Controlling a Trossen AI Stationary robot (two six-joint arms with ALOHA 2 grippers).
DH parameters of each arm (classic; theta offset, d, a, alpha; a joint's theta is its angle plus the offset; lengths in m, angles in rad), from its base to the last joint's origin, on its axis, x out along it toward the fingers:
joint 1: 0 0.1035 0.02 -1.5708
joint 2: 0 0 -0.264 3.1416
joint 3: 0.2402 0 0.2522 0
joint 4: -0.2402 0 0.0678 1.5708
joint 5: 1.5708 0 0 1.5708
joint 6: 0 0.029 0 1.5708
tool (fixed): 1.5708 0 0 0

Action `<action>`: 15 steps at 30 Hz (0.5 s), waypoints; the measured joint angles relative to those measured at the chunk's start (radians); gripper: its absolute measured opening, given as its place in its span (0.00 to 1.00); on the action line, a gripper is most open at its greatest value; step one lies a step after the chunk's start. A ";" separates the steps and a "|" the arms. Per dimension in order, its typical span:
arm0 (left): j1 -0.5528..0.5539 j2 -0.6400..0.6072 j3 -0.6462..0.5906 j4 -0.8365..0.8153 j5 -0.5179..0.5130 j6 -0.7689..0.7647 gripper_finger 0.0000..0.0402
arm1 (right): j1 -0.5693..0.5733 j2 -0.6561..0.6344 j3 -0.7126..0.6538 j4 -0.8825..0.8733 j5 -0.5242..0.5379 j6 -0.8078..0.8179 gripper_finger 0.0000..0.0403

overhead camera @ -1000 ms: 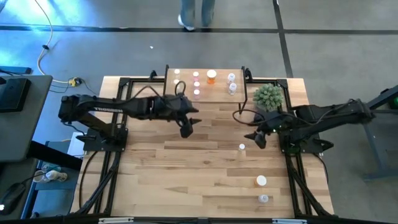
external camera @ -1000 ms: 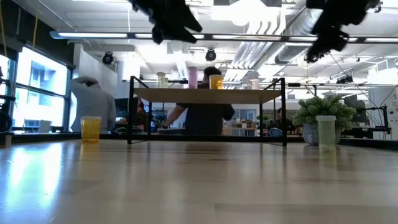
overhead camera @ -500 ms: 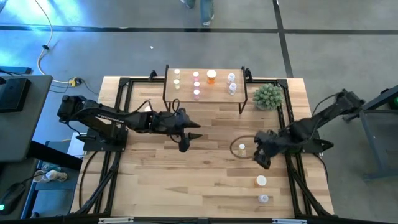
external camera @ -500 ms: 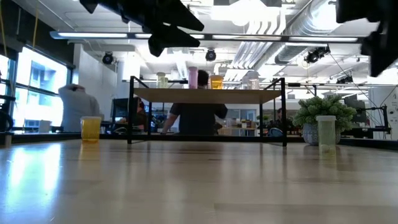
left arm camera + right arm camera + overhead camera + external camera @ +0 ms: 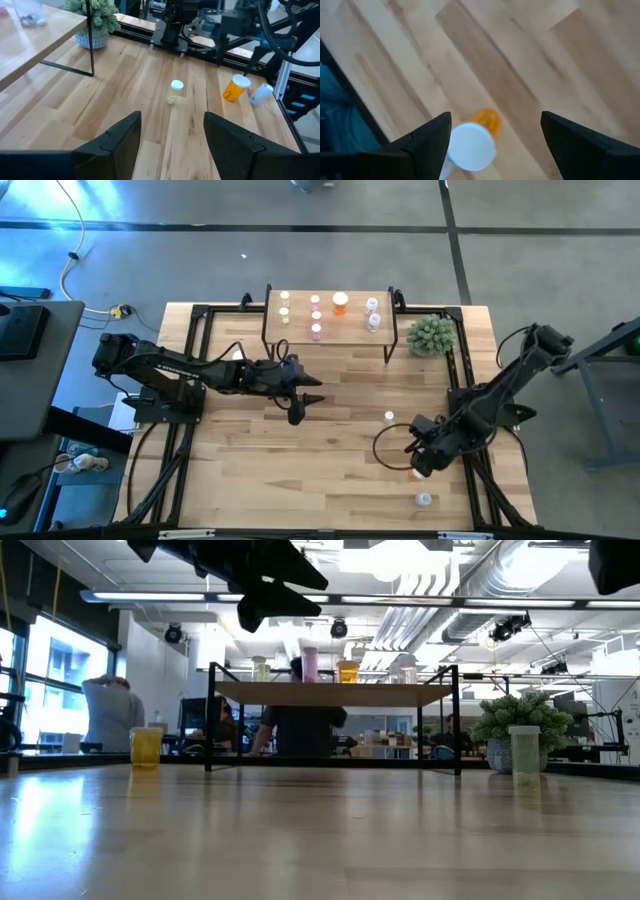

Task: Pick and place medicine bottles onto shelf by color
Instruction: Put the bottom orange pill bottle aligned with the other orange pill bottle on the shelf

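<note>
The shelf (image 5: 350, 328) stands at the table's far edge with several white-capped bottles on it: yellowish (image 5: 285, 297), pink (image 5: 316, 315), orange (image 5: 341, 302) and clear (image 5: 373, 306). My right gripper (image 5: 495, 145) is open above an upright orange bottle (image 5: 474, 144) near the table's right near corner, its fingers on either side without touching. In the high view that gripper (image 5: 420, 460) hides the bottle. A small pale bottle (image 5: 389, 417) stands farther in. A clear bottle (image 5: 424, 500) stands nearer the edge. My left gripper (image 5: 297, 405) is open and empty over the table's middle.
A small potted plant (image 5: 432, 335) stands right of the shelf. Black frame rails (image 5: 470, 450) run along the table's right and left sides. A loose cable loop (image 5: 385, 448) lies beside my right gripper. People show in the room beyond the table (image 5: 300, 725).
My right gripper has gone from beside the plant toward the table's near edge and down over the orange bottle, staying open. My left gripper has drawn back a little from the shelf toward the near edge, then kept still.
</note>
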State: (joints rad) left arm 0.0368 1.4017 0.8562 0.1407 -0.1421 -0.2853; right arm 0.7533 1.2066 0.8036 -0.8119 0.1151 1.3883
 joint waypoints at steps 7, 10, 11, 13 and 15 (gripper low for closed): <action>0.002 0.000 0.000 0.000 0.000 0.007 0.51 | 0.055 0.048 0.000 0.043 0.001 0.091 0.74; 0.002 0.000 0.000 0.000 0.000 0.007 0.51 | 0.072 0.070 0.000 0.064 0.000 0.104 0.74; 0.002 0.000 0.000 0.000 0.000 0.007 0.51 | 0.075 0.077 0.000 0.074 0.001 0.104 0.74; 0.002 0.000 0.000 0.000 0.000 0.007 0.51 | 0.075 0.089 0.000 0.093 0.001 0.104 0.74; 0.002 0.000 0.000 0.000 0.000 0.007 0.51 | 0.075 0.099 0.000 0.106 0.001 0.104 0.74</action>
State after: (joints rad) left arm 0.0387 1.4017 0.8562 0.1406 -0.1421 -0.2779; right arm 0.8280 1.3056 0.8036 -0.7061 0.1158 1.4925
